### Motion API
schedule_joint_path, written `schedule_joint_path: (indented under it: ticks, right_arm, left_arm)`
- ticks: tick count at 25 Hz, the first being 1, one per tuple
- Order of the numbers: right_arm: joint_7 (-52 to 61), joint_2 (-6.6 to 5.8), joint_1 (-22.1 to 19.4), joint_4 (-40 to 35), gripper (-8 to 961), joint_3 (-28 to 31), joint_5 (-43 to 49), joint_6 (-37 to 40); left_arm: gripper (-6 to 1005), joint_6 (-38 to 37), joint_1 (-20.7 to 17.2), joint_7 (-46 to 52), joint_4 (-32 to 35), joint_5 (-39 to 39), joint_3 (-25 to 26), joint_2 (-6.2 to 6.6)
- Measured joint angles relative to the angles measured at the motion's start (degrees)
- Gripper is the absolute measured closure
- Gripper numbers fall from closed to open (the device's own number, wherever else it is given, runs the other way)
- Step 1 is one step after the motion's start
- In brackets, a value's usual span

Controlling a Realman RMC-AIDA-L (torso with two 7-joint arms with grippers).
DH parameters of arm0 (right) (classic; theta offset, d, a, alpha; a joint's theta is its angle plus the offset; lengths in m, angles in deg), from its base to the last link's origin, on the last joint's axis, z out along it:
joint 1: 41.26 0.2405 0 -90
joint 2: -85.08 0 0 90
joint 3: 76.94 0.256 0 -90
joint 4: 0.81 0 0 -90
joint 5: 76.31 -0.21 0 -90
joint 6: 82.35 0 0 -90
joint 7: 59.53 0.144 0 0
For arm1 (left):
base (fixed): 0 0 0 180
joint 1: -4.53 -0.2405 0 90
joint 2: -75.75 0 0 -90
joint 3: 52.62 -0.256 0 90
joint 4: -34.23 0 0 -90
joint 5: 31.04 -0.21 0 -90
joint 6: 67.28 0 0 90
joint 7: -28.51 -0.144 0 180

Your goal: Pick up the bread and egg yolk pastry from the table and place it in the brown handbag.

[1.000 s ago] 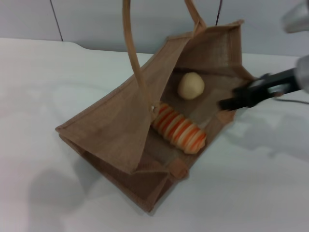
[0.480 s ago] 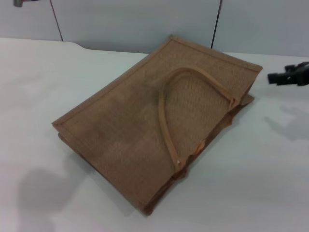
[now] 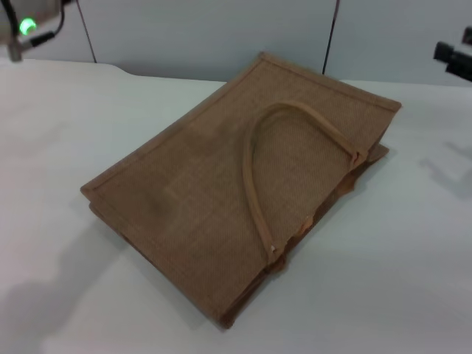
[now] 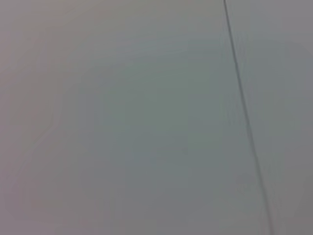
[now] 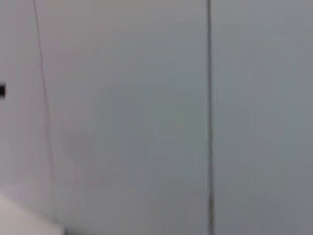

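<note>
**Inspector:** Where do the task items stand?

**Operator:** On my head view the handbag [image 3: 221, 184] lies flat on the desk [image 3: 383, 295], its upper panel closed over the interior. I see neither bread nor pastry anywhere on the desk; whether they are inside I cannot tell from here.

**Inspector:** Orientation of the bag?

**Operator:** Its long axis runs diagonally, from the near left corner up to the far right. The mouth faces my right, where the handle [image 3: 254, 184] ends are fixed; the handle loop lies across the top panel.

**Inspector:** Handling character?

**Operator:** I judge the jute coarse, light and floppy: good friction, no fragility, but the panel will sag when lifted. I would take hold at the handle loop or the tan edging by the mouth.

**Inspector:** Grippers?

**Operator:** The right gripper [image 3: 456, 57] shows only as a dark tip at the far right edge, well apart from the bag; whether it is apart or together I cannot tell. The left arm [image 3: 26, 22] sits at the top left corner, its gripper out of view. Both wrist views show only blank wall.
</note>
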Motion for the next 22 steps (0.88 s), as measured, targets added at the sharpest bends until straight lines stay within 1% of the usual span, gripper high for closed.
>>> schedule_joint_path:
  ticks: [1,4,5,6,9,11,13,14,16,18,20,22]
  right_arm:
    - [0.0,0.0,0.0,0.0,288,0.0,0.0,0.0]
    - [-15.71,0.08,-0.03,8.75,288,6.59,-4.3,-1.14]
    - [-27.93,0.05,-0.03,15.31,288,11.01,-7.38,-1.39]
    - [-27.93,0.05,-0.03,15.31,288,11.01,-7.38,-1.39]
    - [-54.41,0.03,-0.35,28.42,288,19.17,-14.69,-0.98]
    - [-72.06,0.04,-0.8,36.78,288,23.69,-20.38,-0.3]
    - [-87.89,0.02,-0.87,43.48,288,26.72,-25.7,-0.34]
    - [-94.02,0.01,-0.79,45.89,288,27.52,-27.38,-0.92]
    - [-101.49,-0.01,-0.41,47.9,288,27.88,-28.85,-2.92]
    - [-104.4,-0.03,-0.19,48.92,288,27.89,-29.59,-4.85]
    - [-102.6,-0.11,-0.23,48.96,288,27.67,-29.65,-5.85]
    - [-96.32,-0.21,-0.51,48.32,288,27.51,-29.5,-6.33]
  left_arm:
    - [191,-3.15,-0.74,-3.27,-0.65,1.8,-2.13,-0.02]
    - [152,-11.7,-2.67,-11.5,-1.64,6.6,-7.99,-0.03]
    - [152,-17.01,-3.72,-17.23,-2.59,11.43,-11.3,-0.03]
    - [153,-17.01,-3.72,-17.23,-2.59,11.43,-11.3,-0.03]
    - [153,-21.71,-4.52,-23.42,-4.98,19.05,-13.77,-0.03]
    - [154,-23.05,-4.45,-26.52,-7.11,23.53,-14.45,-0.03]
    - [155,-23.53,-3.79,-30.32,-9.87,27.74,-14.64,-0.05]
    - [155,-23.63,-3.23,-32.93,-11.53,30.05,-14.7,-0.15]
    - [155,-23.69,-2.44,-37.12,-13.92,32.86,-15.04,-0.29]
    - [156,-23.76,-2.14,-41.77,-15.56,35.37,-15.99,-0.34]
    - [174,-23.95,-2.26,-46.91,-16.72,38.41,-17.51,-0.4]
    - [193,-23.87,-2.32,-51.19,-18.17,42.2,-18.43,-0.43]
